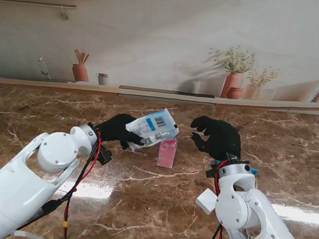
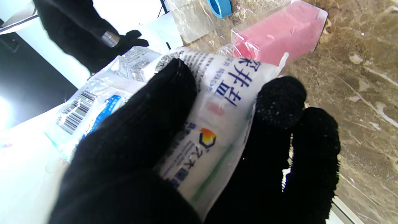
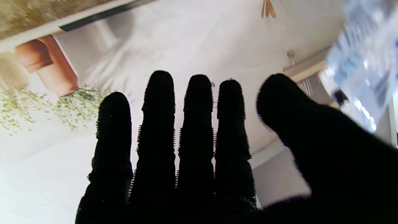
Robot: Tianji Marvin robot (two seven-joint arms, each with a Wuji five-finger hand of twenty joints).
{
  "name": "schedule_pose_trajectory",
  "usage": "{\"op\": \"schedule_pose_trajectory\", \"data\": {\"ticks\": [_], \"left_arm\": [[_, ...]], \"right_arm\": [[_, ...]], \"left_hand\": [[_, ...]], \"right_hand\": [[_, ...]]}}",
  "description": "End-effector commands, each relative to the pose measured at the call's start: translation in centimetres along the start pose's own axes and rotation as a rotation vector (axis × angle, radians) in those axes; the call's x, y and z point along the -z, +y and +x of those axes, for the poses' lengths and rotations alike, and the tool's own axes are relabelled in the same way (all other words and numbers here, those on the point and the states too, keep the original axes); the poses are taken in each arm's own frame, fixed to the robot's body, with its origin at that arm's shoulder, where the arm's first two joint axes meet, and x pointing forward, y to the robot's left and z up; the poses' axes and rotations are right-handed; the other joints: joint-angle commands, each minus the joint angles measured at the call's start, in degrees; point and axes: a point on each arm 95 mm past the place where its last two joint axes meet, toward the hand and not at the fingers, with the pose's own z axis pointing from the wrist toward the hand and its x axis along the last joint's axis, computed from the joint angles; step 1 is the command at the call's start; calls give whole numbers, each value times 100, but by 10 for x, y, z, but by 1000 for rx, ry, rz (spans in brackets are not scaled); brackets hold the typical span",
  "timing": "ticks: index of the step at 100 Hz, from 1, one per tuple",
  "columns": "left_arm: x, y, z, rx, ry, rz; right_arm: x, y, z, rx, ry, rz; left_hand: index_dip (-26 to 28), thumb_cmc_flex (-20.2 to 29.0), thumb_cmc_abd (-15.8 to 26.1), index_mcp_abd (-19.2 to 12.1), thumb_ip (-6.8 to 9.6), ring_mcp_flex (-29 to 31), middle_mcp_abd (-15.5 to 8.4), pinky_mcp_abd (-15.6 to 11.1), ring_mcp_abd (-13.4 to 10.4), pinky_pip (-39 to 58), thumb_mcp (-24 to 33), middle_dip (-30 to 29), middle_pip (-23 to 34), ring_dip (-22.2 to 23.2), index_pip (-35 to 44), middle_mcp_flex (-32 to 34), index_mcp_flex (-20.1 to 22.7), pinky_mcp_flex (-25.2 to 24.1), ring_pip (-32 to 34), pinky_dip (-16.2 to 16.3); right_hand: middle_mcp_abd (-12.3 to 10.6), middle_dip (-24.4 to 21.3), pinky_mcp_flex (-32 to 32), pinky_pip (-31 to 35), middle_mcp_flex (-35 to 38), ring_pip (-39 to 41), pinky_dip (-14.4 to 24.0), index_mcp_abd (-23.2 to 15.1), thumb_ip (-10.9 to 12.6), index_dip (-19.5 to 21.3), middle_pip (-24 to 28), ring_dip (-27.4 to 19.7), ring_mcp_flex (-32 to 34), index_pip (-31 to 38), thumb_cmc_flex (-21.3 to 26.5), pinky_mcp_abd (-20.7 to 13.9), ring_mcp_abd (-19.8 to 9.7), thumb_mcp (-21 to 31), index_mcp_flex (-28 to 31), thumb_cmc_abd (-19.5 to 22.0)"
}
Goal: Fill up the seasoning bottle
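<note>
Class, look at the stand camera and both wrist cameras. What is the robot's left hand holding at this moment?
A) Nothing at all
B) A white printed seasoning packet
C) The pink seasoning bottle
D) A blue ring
B: the left hand is closed around the white printed seasoning packet, tilted over the pink seasoning bottle, while the right hand is open and holds nothing.

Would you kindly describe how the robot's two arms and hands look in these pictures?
Both arms are glossy white with rounded joint housings. Each ends in a five-finger hand in a black knitted glove: the left hand and the right hand. Red and black cables run along the left arm, and similar ones hang beside the right arm, which has a small white box beside it on the table.
</note>
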Motion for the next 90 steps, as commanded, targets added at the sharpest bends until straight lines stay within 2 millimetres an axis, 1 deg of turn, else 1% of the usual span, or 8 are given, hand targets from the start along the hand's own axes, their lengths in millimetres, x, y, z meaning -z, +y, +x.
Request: {"op": "schedule_pose_trajectory", "data": {"ticks": [1,15,20,35,50,61,73,90], "left_arm": [[-3,-9,5,-16,-4,3],[-8,-17,9,-41,-27,-8],[-10,-20,10,-47,-34,-11],[-17,-27,11,-81,-55,-25],[-23,-28,9,-96,-76,-47],[-27,-28,6,-105,-88,-63],[-30,-29,5,-120,-102,-71],[-33,-31,6,-152,-122,-88]], "right_arm": [[7,-15,-14,24,-32,70],[11,-26,-30,113,-42,130],[13,-30,-36,128,-53,145],[20,-40,-52,131,-87,177],[30,-46,-67,138,-113,204],[37,-48,-76,139,-127,221],[43,-50,-80,127,-145,226],[47,-52,-83,115,-168,223]], "left_hand": [[650,1010,1137,-446,281,73,-445,17,-139,228,1114,436,1296,60,2168,435,536,-68,195,137],[596,1003,1113,-414,277,105,-447,16,-124,226,1118,365,1277,51,2113,468,565,-52,187,146],[587,999,1114,-409,276,110,-449,18,-111,228,1131,353,1274,48,2106,476,567,-38,185,146],[569,978,1101,-435,259,127,-474,8,-136,230,1151,345,1289,45,2107,486,577,-30,193,149],[558,974,1092,-426,245,131,-468,9,-121,244,1178,339,1306,47,2121,486,585,-21,203,158],[550,963,1082,-436,231,137,-478,-7,-134,248,1193,332,1312,44,2128,492,586,-12,206,161],[537,956,1067,-428,220,143,-467,-5,-127,253,1215,326,1320,43,2129,500,593,-13,209,166],[520,946,1034,-417,201,152,-473,-9,-153,259,1249,316,1326,26,2136,506,602,3,196,166]], "right_hand": [[59,-404,-305,-502,-368,-490,-268,146,397,214,-347,-315,-341,-638,-342,-195,-134,-241,-275,216],[169,-1099,-929,-1660,-1151,-1500,-927,275,467,182,-1034,-1102,-1138,-1251,-684,-517,-170,-928,-803,357],[201,-1252,-1008,-1839,-1341,-1640,-1067,314,497,137,-1167,-1250,-1313,-1371,-788,-587,-194,-1170,-941,480],[193,-1710,-1328,-2481,-1836,-1966,-1650,397,749,-56,-1429,-1694,-1843,-1703,-1102,-878,-324,-1956,-1292,819],[196,-2032,-1518,-2808,-2228,-2123,-2007,461,898,-271,-1644,-1937,-2221,-1964,-1631,-1067,-459,-1962,-1486,896],[170,-2154,-1673,-2914,-2492,-2168,-2113,463,940,-385,-1695,-2006,-2460,-2122,-1943,-1096,-506,-1873,-1689,1021],[232,-2160,-1709,-2912,-2520,-2127,-2120,412,952,-392,-1651,-1990,-2481,-2123,-1997,-1017,-389,-1836,-1723,1141],[241,-2133,-1696,-2873,-2507,-2089,-2090,315,957,-351,-1610,-1952,-2466,-2061,-1891,-957,-375,-1812,-1688,1191]]}}
